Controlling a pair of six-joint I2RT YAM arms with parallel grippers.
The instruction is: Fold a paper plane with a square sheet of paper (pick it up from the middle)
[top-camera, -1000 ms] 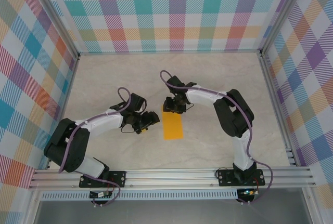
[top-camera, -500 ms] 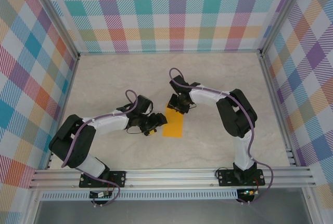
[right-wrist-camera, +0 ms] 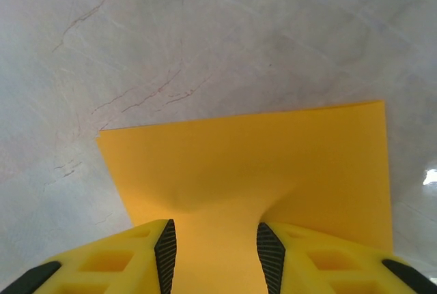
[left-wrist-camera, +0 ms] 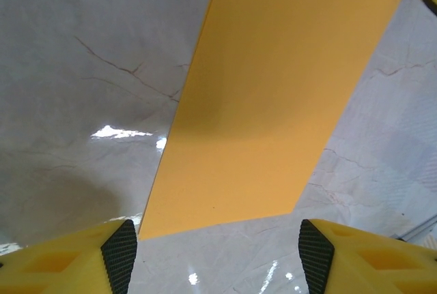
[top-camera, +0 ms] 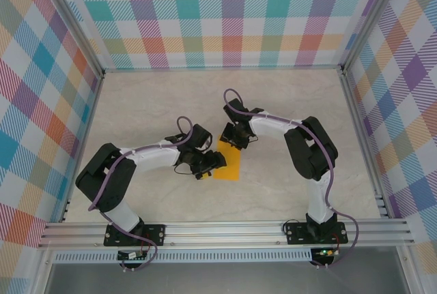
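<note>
Now, paper (top-camera: 231, 166) lying lengthwise near-to-far; far end not yet pinched, under part-open right gripper (right-wrist-camera: 218, 246); left gripper (left-wrist-camera: 216, 246) spread wide, empty, at near-left corner, facing right.

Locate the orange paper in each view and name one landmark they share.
Top external: orange paper lies mid-table.
Left wrist: paper runs from bottom centre to top right, ahead of the open left gripper.
Right wrist: paper sits lower centre, under the right gripper fingers.
Shared landmark: the veined marble tabletop.
</note>
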